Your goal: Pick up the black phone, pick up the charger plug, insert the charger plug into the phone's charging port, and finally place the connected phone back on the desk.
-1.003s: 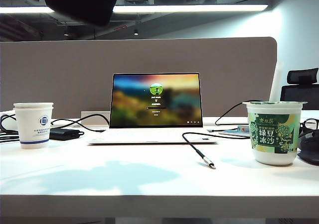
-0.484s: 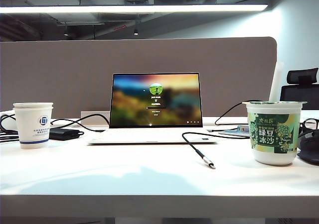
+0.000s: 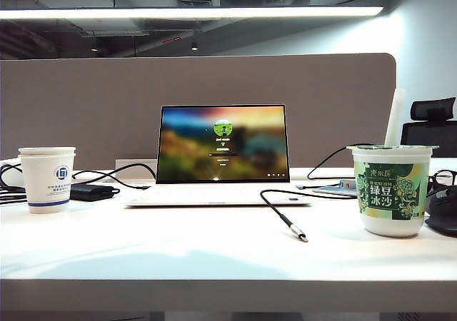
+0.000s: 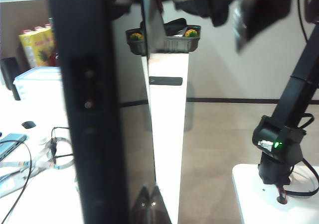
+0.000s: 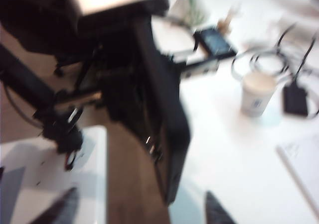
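Gripping the black phone (image 4: 137, 134) aloft beside the table (image 3: 214, 264), the left end effector (image 4: 107, 109) stays clear of its short edges, while the right end effector (image 5: 142, 211) hangs unclenched, empty; the light charger plug (image 3: 300, 234) lies on the table, best pinched at its collar.

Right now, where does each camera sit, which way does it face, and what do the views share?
Exterior view: low at the desk front edge, facing the laptop; the charger plug lies loose; no arm shows.
Right wrist view: above the desk, looking down; right gripper open, near the camera; left gripper apparently grips the black phone.
Left wrist view: off the desk, facing the floor; the phone fills it edge-on; its own fingertips visible at the bottom.
Shared: both wrist views show the phone; exterior and right wrist share the paper cup.
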Available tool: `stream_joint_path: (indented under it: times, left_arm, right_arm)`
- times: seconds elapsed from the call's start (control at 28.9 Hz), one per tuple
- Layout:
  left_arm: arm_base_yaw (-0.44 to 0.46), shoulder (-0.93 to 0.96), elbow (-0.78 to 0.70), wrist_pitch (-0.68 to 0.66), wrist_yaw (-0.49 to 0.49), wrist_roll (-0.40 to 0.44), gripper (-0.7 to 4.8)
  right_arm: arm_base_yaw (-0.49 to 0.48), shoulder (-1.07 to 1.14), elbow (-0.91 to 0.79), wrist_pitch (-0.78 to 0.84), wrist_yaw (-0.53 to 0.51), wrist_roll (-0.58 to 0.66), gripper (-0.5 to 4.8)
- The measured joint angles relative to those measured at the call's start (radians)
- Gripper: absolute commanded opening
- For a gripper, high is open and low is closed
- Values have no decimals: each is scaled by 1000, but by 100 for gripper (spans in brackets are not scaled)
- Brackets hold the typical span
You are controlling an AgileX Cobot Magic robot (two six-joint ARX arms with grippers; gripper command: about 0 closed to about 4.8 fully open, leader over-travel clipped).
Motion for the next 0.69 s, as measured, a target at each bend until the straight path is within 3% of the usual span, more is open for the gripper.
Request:
stream_joint_path:
  times: [0.21, 0.45, 0.69]
  left_arm:
    - [-6, 0, 0, 86, 68, -16, -6]
    - [-6, 0, 0, 101, 70, -50, -6]
    - [-6, 0, 0, 101, 70, -53, -6]
  right_arm:
    - [0, 21, 2, 84, -23, 1, 338]
    - [4, 88, 2, 186, -176, 60, 338]
    - [22, 126, 1, 259, -206, 72, 337]
